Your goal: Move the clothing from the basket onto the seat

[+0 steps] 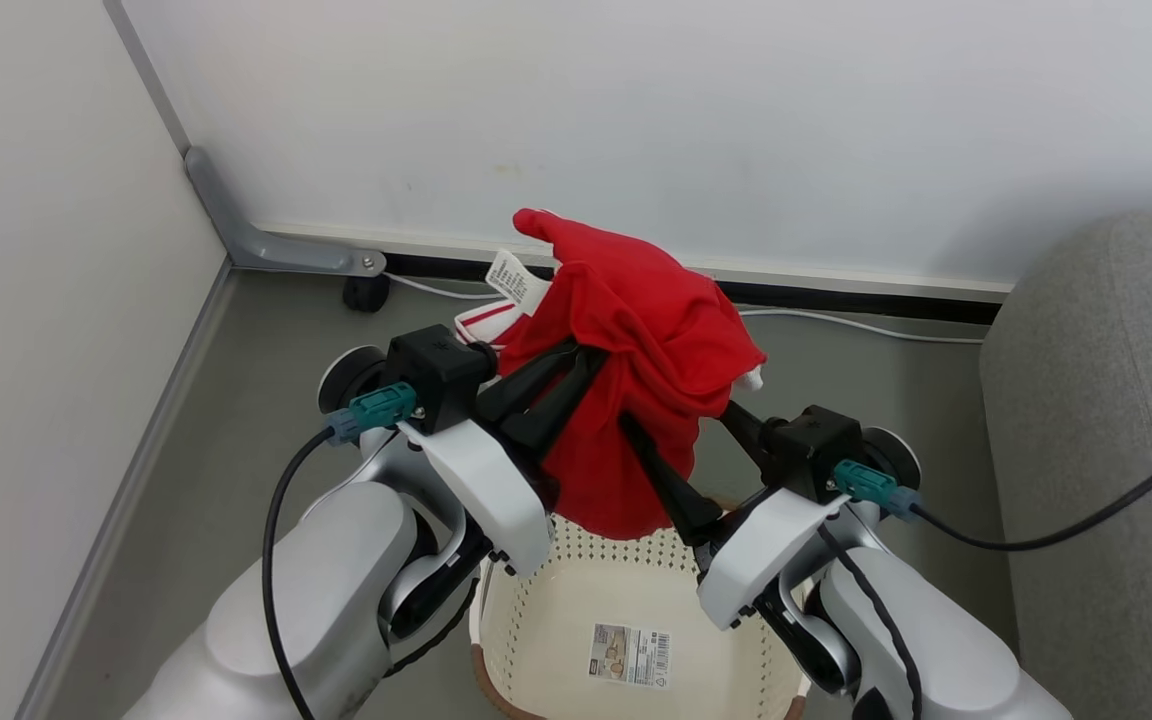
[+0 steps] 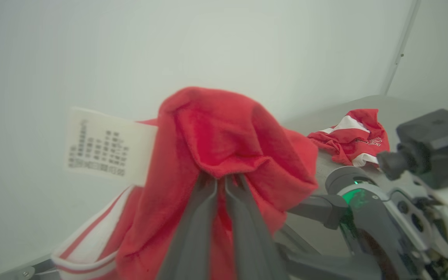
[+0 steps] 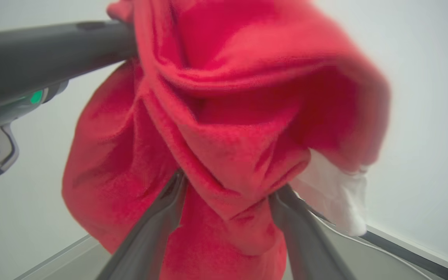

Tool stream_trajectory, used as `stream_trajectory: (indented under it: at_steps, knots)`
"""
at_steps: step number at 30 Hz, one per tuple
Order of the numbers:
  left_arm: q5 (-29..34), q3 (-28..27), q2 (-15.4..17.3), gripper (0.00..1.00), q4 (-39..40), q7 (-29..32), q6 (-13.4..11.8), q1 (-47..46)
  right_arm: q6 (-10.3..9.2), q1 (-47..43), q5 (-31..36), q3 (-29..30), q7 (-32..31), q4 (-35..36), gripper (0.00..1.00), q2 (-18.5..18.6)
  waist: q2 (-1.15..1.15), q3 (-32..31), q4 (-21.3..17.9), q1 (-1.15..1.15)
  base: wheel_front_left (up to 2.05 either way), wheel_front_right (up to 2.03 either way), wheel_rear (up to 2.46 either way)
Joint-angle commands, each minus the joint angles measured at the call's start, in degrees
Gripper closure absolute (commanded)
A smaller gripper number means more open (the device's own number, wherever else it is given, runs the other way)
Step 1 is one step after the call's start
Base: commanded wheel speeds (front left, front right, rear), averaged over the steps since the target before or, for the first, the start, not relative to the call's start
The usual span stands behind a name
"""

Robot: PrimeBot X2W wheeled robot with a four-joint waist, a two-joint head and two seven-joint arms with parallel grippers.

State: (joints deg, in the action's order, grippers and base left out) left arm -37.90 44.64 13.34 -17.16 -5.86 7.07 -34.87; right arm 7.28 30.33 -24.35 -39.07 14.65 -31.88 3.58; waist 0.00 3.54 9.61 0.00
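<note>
Head: clothing [image 1: 636, 330] bunched in the air above the basket [image 1: 556, 570], seat [image 1: 1106, 400] at right.
Left wrist: left gripper [image 2: 220, 181] jaws pinched shut on the red fabric; second garment [image 2: 348, 136] lies on the seat.
Right wrist: right gripper [image 3: 228, 194] jaws spread wide, cloth draped over them.

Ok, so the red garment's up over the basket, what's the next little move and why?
Probably close the right gripper on the cloth. The clothing hangs above the basket, pinched in the shut left gripper and draped over the open right gripper, and the seat lies on that side. Open the left pinch once the right gripper has closed.
</note>
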Motion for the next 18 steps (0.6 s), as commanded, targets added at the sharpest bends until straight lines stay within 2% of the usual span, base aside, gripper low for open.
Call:
stream_trajectory:
  at_steps: [1, 2, 4, 5, 6, 7, 15, 16, 17, 18]
  knots:
    - [-0.1, -1.9, 0.8, 1.0, 1.5, -0.7, 0.3, -3.8, 0.21, 1.9, -0.5, -0.8, 0.3, 0.7, 0.0, -0.7, 0.0, 0.2, 0.2, 0.0, 0.0, 0.0, 0.0]
    - [-0.2, -1.5, 0.7, 1.0, 1.6, -0.8, 0.3, -4.1, 0.21, 2.8, -0.8, -1.4, 0.3, -0.1, 0.0, -0.7, 0.0, 0.4, 0.4, 0.0, 0.0, 0.0, 0.0]
    - [-0.4, -1.2, 0.6, 1.0, 1.7, -1.0, 0.3, -4.3, 0.21, 3.4, -1.1, -1.7, 0.3, -0.8, 0.55, -0.7, 0.0, 0.6, 0.6, 0.0, 0.0, 0.0, 0.0]
    - [-0.5, -1.1, 0.6, 1.0, 1.7, -1.1, 0.3, -4.4, 0.21, 3.6, -1.2, -1.7, 0.3, -1.0, 0.6, -0.7, 0.0, 0.6, 0.7, 0.0, 0.0, 0.0, 0.0]
    - [-0.6, -1.0, 0.6, 1.0, 1.6, -1.2, 0.3, -4.5, 0.21, 3.7, -1.2, -1.7, 0.3, -1.1, 0.74, -0.7, 0.0, 0.7, 0.8, 0.0, 0.0, 0.0, 0.0]
    - [-0.7, -0.9, 0.6, 1.0, 1.6, -1.3, 0.3, -4.5, 0.21, 3.7, -1.2, -1.6, 0.3, -1.2, 1.0, -0.7, 0.0, 0.7, 0.8, 0.0, 0.0, 0.0, 0.0]
    - [-1.4, -1.2, 1.4, 1.0, 0.6, -2.3, 0.2, -4.2, 0.21, 2.1, -0.7, -0.3, 0.3, 0.2, 1.0, -0.7, 0.0, 0.3, 0.0, 0.0, 0.0, 0.0, 0.0]
    - [-1.5, -1.4, 1.6, 0.96, 0.5, -2.5, 0.1, -4.0, 0.21, 1.7, -0.7, 0.0, 0.3, 0.7, 1.0, -0.7, 0.0, 0.1, -0.2, 0.0, 0.0, 0.0, 0.0]
    - [-1.6, -1.5, 1.8, 0.83, 0.3, -2.7, 0.0, -3.7, 0.21, 1.2, -0.8, 0.3, 0.3, 1.2, 1.0, -0.7, 0.0, -0.2, -0.5, 0.0, 0.0, 0.0, 0.0]
    - [-1.8, -1.8, 2.0, 0.64, 0.2, -3.1, -0.2, -3.3, 0.21, 0.7, -0.9, 0.5, 0.3, 1.8, 1.0, -0.7, 0.0, -0.6, -0.8, 0.0, 0.0, 0.0, 0.0]
